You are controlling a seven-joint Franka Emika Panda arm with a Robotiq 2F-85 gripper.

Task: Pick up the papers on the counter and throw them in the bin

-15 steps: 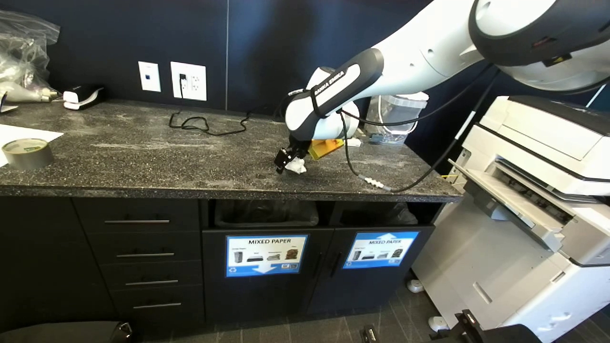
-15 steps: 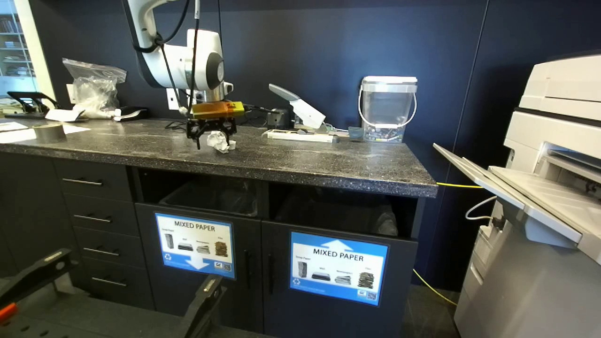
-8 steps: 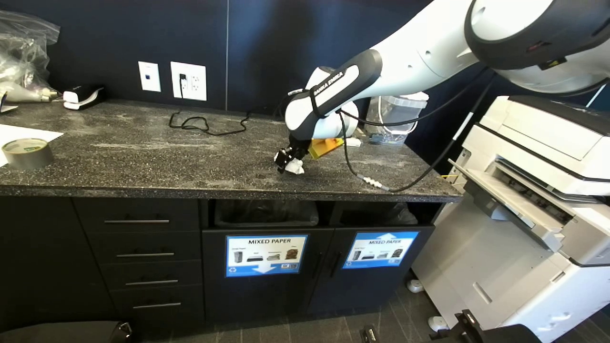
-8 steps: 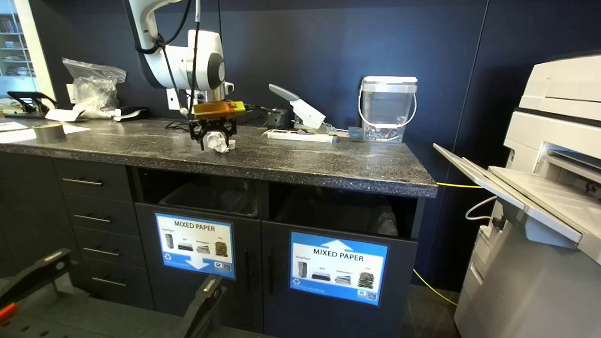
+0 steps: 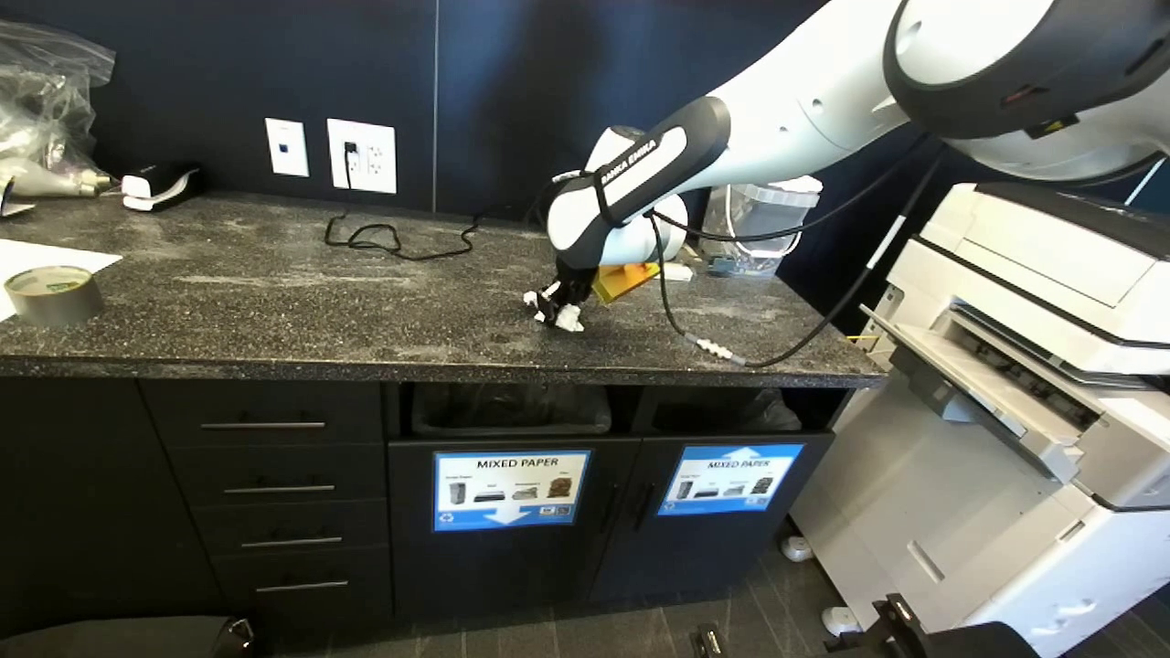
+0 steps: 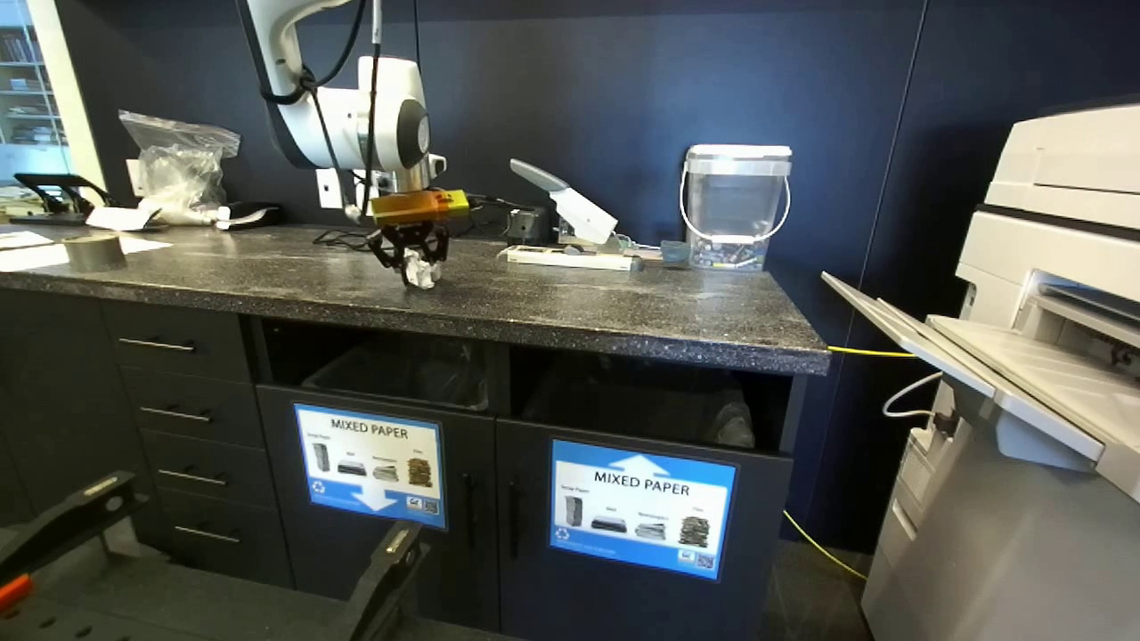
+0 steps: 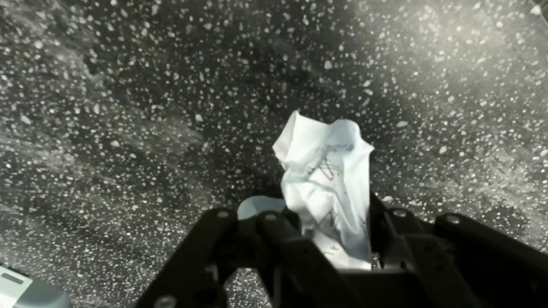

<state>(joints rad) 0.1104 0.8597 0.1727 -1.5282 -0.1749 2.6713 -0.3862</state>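
A creased, jagged wad of white paper point(image 7: 327, 179), marked with thin dark lines, is pinched in the claw point(image 7: 334, 214), whose black jaws stand narrowly apart on either side, low at the speckled stone desk point(image 6: 623, 303); I cannot tell if it touches. Under the desk's thick edge sits an open, rectangular bin point(image 5: 512, 430). Well apart stands a clear, white-lidded plastic bucket point(image 6: 730, 200).
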